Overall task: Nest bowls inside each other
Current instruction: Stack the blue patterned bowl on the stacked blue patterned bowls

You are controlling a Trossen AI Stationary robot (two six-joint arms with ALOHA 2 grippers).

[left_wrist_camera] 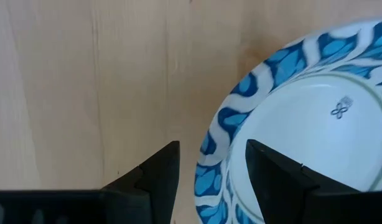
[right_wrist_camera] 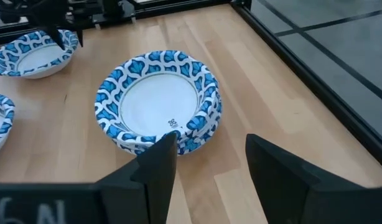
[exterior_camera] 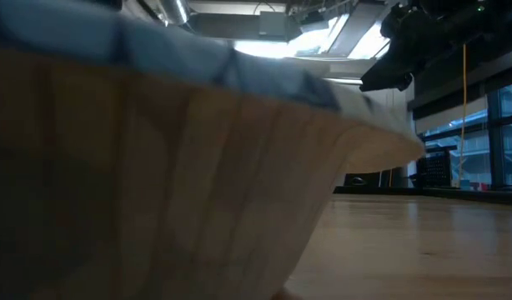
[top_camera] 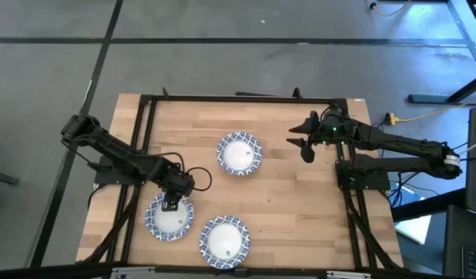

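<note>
Nearest the low camera I have the side of a bowl (exterior_camera: 156, 158) filling most of the picture, its pale ribbed wall blurred and its blue rim running across the top; beyond it lies the wooden table (exterior_camera: 423, 242).

From above I count three bowl positions on the table. One bowl (top_camera: 239, 153) sits near the middle of the table, toward the far edge. A second bowl (top_camera: 169, 216) is at the near left, and a third bowl (top_camera: 225, 240) is at the near edge, just beside the second one. I cannot tell from here whether any of these is a stack of several.

My left gripper (top_camera: 170, 204) is down at the far rim of the near-left bowl. In the left wrist view its jaws stand spread, one finger (left_wrist_camera: 155, 176) outside the rim over bare wood and the other finger (left_wrist_camera: 275, 177) over the white inside, so they straddle the patterned edge of that bowl (left_wrist_camera: 303, 118). I cannot tell if either finger touches the rim.

My right gripper (top_camera: 306, 147) hangs above the table on the right side, well apart from the middle bowl. In the right wrist view its jaws are spread with nothing between them, and the middle bowl (right_wrist_camera: 158, 99) lies ahead of them.
</note>
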